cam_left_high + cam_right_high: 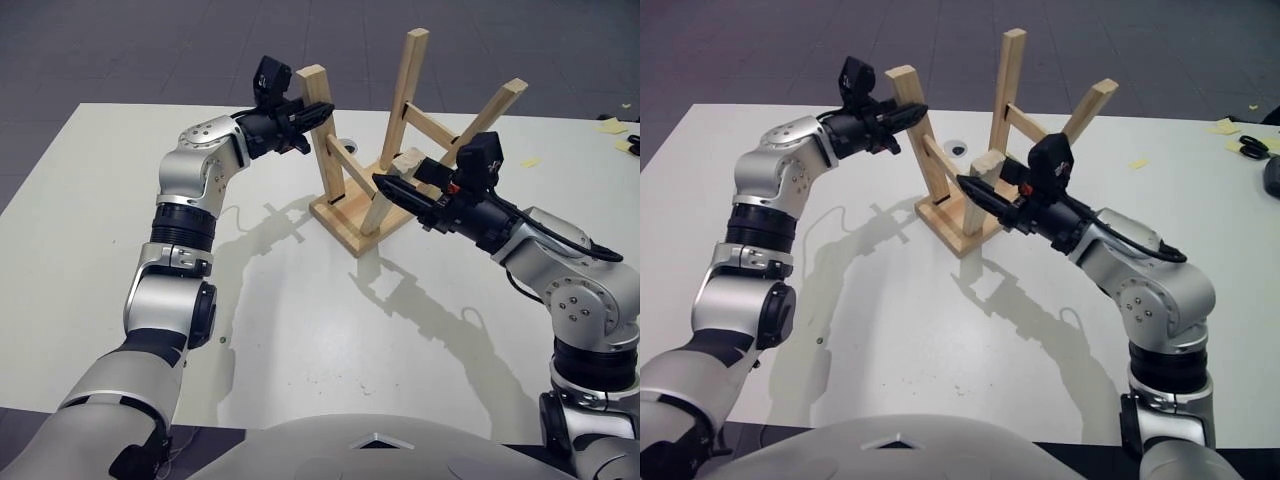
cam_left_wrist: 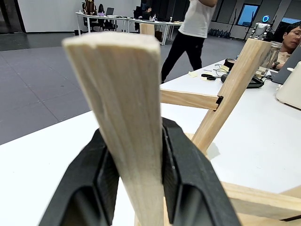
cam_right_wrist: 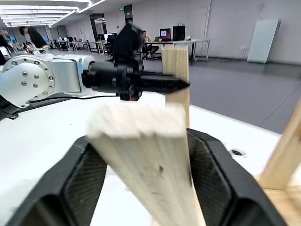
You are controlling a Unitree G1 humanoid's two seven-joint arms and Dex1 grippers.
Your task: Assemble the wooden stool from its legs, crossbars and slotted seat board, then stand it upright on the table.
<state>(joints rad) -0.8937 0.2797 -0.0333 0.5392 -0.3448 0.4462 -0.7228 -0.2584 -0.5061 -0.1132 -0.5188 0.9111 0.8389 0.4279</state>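
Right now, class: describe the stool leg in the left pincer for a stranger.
On the white table the stool rests upside down on its seat board, four legs up. This leg is the one farthest to the robot's left, with the left pincer gripping just below its free end.

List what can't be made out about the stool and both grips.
- Seat board, face against the table: head views, hidden underneath.
- Where the left leg, held by the left gripper, meets the board: left wrist view, behind the fingers.
- Base of the front leg in the right gripper: right wrist view, cut off by the edge.
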